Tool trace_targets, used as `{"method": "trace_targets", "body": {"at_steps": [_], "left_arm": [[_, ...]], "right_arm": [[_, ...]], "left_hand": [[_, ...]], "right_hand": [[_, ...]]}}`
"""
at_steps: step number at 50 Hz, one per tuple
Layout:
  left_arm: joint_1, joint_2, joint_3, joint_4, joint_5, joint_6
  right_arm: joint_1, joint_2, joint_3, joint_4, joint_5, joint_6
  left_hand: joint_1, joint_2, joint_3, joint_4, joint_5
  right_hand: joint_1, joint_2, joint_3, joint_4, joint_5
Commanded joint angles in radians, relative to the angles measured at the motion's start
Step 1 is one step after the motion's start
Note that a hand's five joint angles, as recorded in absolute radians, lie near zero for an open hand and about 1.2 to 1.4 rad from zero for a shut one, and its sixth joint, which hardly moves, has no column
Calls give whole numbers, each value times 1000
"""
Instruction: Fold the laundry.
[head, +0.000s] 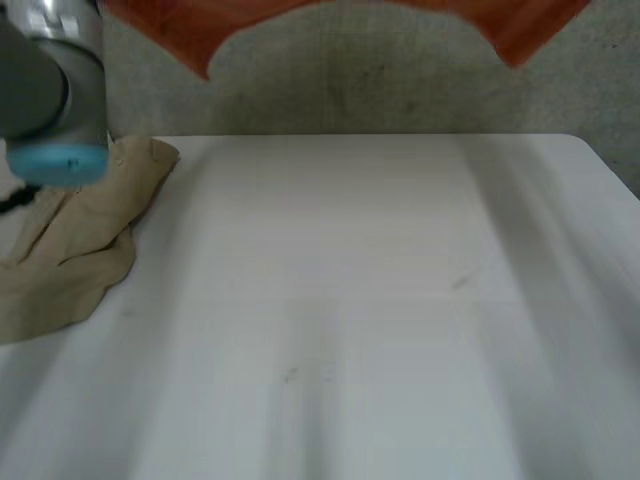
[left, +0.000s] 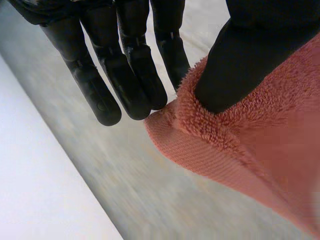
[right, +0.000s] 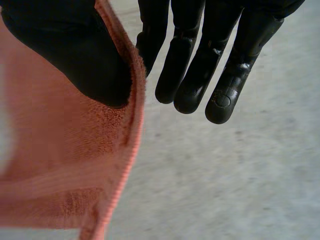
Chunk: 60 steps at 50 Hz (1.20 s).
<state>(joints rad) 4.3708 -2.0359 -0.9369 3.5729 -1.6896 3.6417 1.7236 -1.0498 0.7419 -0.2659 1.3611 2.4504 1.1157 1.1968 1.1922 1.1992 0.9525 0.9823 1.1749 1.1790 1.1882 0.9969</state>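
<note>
White table (head: 350, 300) lies before you, with a beige cloth (head: 70, 250) heaped at its left edge. You are holding the coral towel (head: 200, 30) spread in the air above the far side. Your left hand (left: 130, 80) pinches a corner between thumb and straight fingers, and your right hand (right: 200, 75) pinches the hem the same way. Next, probably, lower it flat onto the table.

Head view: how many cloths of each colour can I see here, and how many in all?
Salmon towel: 1
Beige cloth: 1
Total: 2
</note>
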Motion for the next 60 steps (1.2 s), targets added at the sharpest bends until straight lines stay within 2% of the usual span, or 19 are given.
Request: {"method": "trace_targets", "body": {"at_steps": [1, 8, 15, 19, 26, 32, 39, 45, 55, 60], "left_arm": [[26, -15, -273, -5, 11, -31], [16, -115, -387, 0, 28, -29], [19, -158, -490, -19, 28, -25], [24, -112, -548, -23, 28, -26], [49, -33, -651, -23, 47, -28], [49, -12, -675, -22, 71, -29], [56, -10, -674, -22, 73, -29], [64, -9, -675, -25, 71, -32], [64, -6, -675, -23, 73, -32], [64, -6, -672, -23, 73, -34]], "right_arm": [[-4, 30, 187, 19, -85, -10], [-4, 154, 348, 34, -132, -47], [-9, 208, 447, 102, -126, -42], [-27, 206, 471, 187, -120, 18], [-105, 205, 475, 335, -119, 274], [-154, 206, 484, 344, -117, 386], [-191, 212, 485, 346, -131, 395], [-193, 232, 478, 347, -135, 383], [-193, 247, 473, 338, -142, 312], [-193, 252, 475, 318, -155, 305]], "left_hand": [[281, 199, 204, 197, 269], [281, 199, 204, 197, 269], [281, 199, 204, 197, 269], [281, 199, 204, 197, 269], [281, 199, 204, 197, 269], [281, 199, 204, 197, 269], [281, 199, 204, 197, 269], [281, 199, 204, 197, 269], [281, 199, 204, 197, 269], [281, 199, 204, 197, 269]], "right_hand": [[414, 221, 217, 208, 225], [414, 221, 217, 208, 225], [414, 221, 217, 208, 225], [310, 117, 113, 104, 120], [-60, -253, -257, -266, -249], [-110, -303, -307, -316, -300], [-81, -274, -278, -287, -270], [36, -156, -160, -170, -153], [-210, -403, -407, -416, -399], [-204, -397, -401, -410, -394]]}}
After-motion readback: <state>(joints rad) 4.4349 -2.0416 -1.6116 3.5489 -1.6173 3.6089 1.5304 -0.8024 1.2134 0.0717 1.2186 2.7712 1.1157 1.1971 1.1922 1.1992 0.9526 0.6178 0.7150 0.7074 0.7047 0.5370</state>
